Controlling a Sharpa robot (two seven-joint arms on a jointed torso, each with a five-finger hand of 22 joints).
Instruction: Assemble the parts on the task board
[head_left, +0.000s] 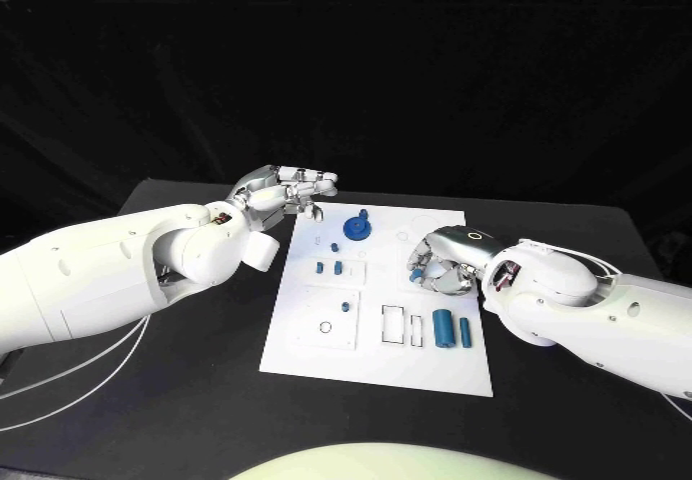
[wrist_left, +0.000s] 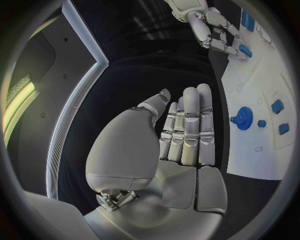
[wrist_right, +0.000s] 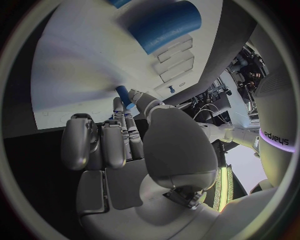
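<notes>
The white task board (head_left: 378, 355) lies in the middle of the black table. My right hand (head_left: 440, 262) is low over the board's right half and pinches a small blue peg (wrist_right: 123, 94) between thumb and a fingertip; the peg also shows by that hand (wrist_left: 212, 27) as a blue piece (wrist_left: 245, 50). My left hand (head_left: 281, 190) hovers at the board's far left corner, its fingers (wrist_left: 190, 130) straight and holding nothing. A blue gear (head_left: 358, 228) (wrist_left: 244, 119) stands near the far edge. Two blue cylinders (head_left: 443, 327) lie near the right front, one looming large (wrist_right: 165, 25).
Small blue pieces (head_left: 329, 267) sit in slots on the board's left half, with another (head_left: 348, 305) nearer the front. Rectangular recesses (head_left: 394, 323) lie beside the cylinders. Black table (head_left: 173, 400) surrounds the board on all sides.
</notes>
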